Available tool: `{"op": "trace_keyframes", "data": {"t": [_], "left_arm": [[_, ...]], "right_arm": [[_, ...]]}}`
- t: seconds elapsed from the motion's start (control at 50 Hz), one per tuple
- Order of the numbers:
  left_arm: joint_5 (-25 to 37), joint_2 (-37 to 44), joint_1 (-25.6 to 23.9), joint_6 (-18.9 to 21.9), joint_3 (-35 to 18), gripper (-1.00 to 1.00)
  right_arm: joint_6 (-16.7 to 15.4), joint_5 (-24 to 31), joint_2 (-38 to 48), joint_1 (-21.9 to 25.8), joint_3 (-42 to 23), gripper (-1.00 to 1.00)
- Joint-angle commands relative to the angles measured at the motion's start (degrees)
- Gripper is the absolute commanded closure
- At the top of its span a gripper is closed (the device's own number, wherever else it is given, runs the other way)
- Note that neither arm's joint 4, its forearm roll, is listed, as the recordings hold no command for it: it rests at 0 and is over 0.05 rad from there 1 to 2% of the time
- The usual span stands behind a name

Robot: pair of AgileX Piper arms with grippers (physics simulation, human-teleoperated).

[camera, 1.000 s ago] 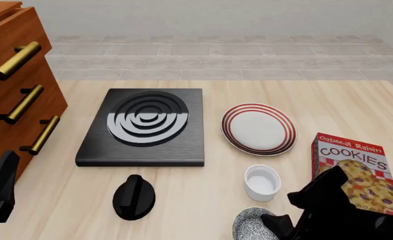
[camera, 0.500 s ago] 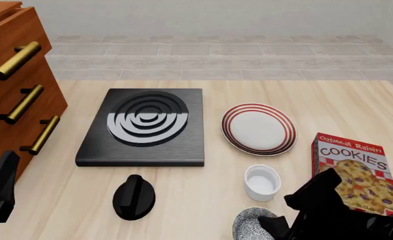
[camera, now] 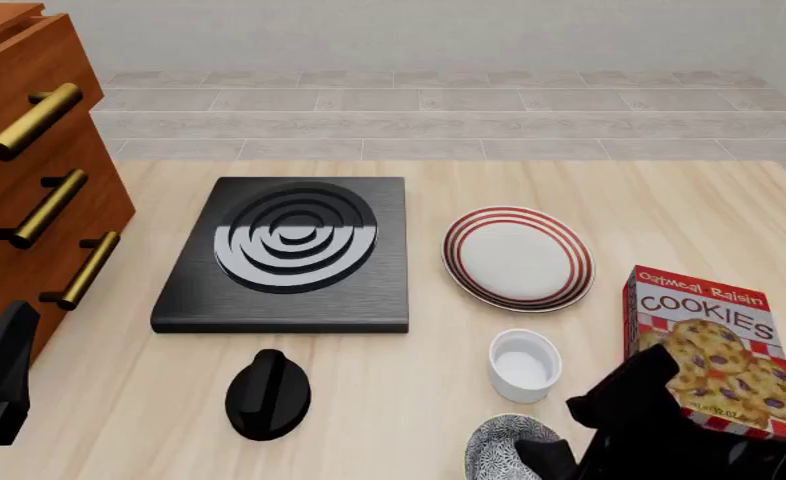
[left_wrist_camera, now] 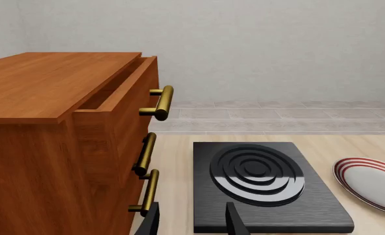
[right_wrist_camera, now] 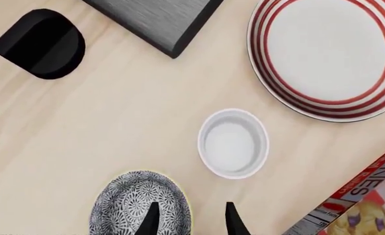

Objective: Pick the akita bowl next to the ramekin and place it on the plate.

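A: Left wrist view first. What do you have?

B: Your left gripper [left_wrist_camera: 191, 223] hangs with jaws apart, holding nothing, facing the burner [left_wrist_camera: 258, 174] and drawers [left_wrist_camera: 61, 147]. The plate [left_wrist_camera: 375, 183] shows at the edge. Leave that arm parked.

A: Front view?

B: The bowl [camera: 500, 450] sits at the near edge of the table [camera: 366, 390], just beside the ramekin [camera: 524, 365], partly hidden by your right arm. The plate [camera: 517, 257] lies beyond the ramekin, the cookie box [camera: 704, 345] to their right.

A: Right wrist view?

B: Your right gripper [right_wrist_camera: 191, 218] is spread and empty; one finger is over the bowl [right_wrist_camera: 139, 203], the other outside its rim toward the ramekin [right_wrist_camera: 233, 143]. Straddle that rim wall, come straight down, and close without nudging the ramekin. Then lift high enough to clear the ramekin on the way to the plate [right_wrist_camera: 328, 56].
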Motion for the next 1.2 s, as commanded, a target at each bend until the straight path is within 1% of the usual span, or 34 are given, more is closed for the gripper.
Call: {"op": "trace_keyframes", "data": {"t": [0.02, 0.48, 0.6, 0.62, 0.68, 0.96, 1.14, 1.2], "left_arm": [[0.00, 0.00, 0.00, 0.00, 0.00, -1.00], [0.00, 0.00, 0.00, 0.00, 0.00, -1.00], [0.00, 0.00, 0.00, 0.00, 0.00, -1.00], [0.00, 0.00, 0.00, 0.00, 0.00, -1.00], [0.00, 0.00, 0.00, 0.00, 0.00, -1.00], [0.00, 0.00, 0.00, 0.00, 0.00, -1.00], [0.00, 0.00, 0.00, 0.00, 0.00, -1.00], [0.00, 0.00, 0.00, 0.00, 0.00, -1.00]], "right_arm": [[0.02, -0.84, 0.33, 0.08, 0.63, -1.00], [0.03, -2.86, 2.38, 0.06, 1.18, -1.00], [0.13, -2.40, 2.00, 0.16, 0.89, -1.00], [0.04, -2.32, 1.77, 0.13, 0.93, 1.00], [-0.32, -2.08, 1.30, -0.16, 0.93, 1.00], [-0.17, -0.32, -0.73, 0.18, 0.63, 1.00], [0.19, 2.30, -3.07, 0.70, -0.27, 1.00], [0.63, 4.13, -4.86, 0.84, -0.81, 1.00]]}}
